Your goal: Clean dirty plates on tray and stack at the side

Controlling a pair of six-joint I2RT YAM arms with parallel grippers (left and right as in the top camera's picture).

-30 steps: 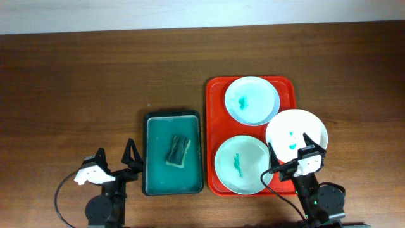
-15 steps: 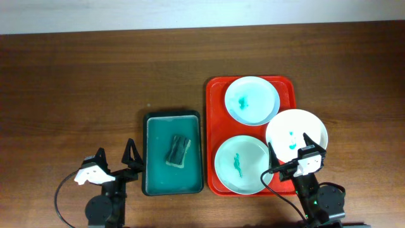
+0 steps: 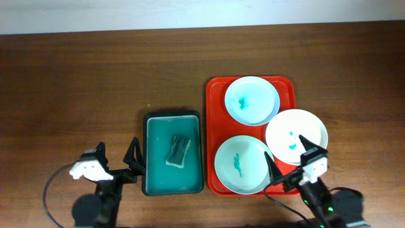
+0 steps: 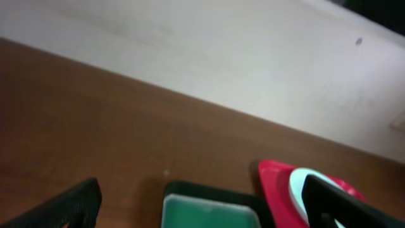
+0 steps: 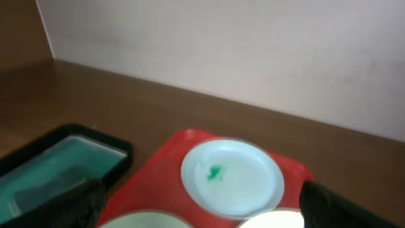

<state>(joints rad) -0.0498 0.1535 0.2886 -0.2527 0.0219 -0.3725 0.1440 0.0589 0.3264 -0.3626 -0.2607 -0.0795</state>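
Far plate [image 3: 252, 100] and near plate [image 3: 241, 166] are set inside the tray [image 3: 215, 88]. The third plate [image 3: 297, 126] is lapped over the tray's right rim, partly above the desk [image 3: 95, 76]. Teal smears are seen on all three, and nothing is stacked yet.

The sponge [image 3: 178, 151] is left in the teal tray [image 3: 172, 183], untouched. The left gripper [image 3: 117, 147] is spread wide beside that tray and holds nothing. The right gripper [image 3: 283, 147] is also wide and empty, over the third plate's near edge.

Fetching the sponge is judged the step in hand. It is best taken from above across its narrow side by the left gripper, while a plate rim is pinned by the right.

Compared with half a second ago, both arms are raised slightly. Plates and sponge are unchanged.
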